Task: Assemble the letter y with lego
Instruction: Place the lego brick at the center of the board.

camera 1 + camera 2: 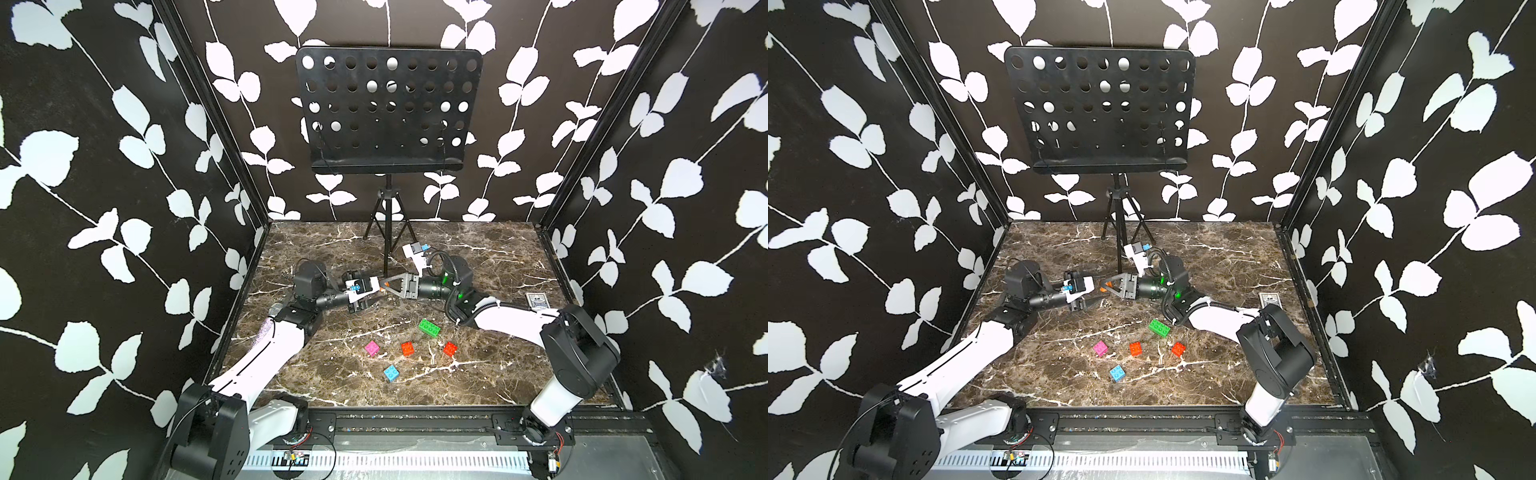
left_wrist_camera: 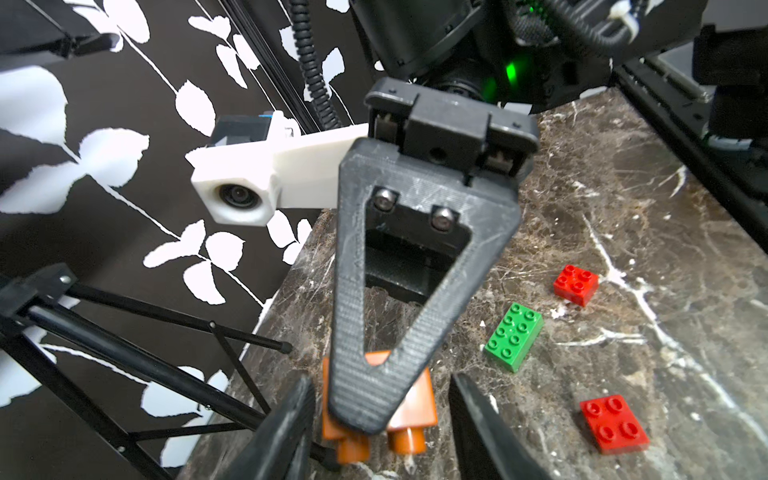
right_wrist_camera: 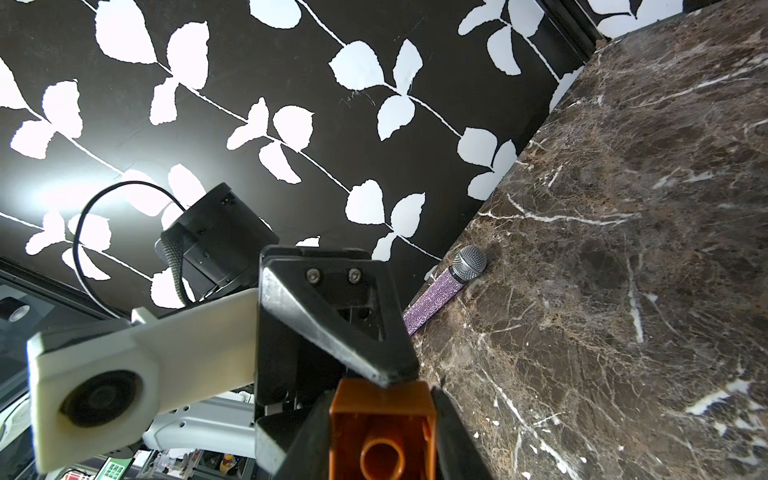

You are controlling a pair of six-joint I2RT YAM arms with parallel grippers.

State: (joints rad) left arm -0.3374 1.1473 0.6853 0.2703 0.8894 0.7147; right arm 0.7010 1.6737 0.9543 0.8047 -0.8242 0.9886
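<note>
Right claw clamps the brown-orange brick aloft.

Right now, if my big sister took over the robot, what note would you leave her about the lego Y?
Right gripper: shut on the brown-orange brick, held up off the table.
Left gripper: open, with its fingers on either side of that same brick. A gap shows, so it is not gripping.
Loose and apart on the table: green brick, pink brick, orange-red brick, red brick, light blue brick.
Done: one brick lifted, nothing joined.
Left: join all six into the Y.
</note>
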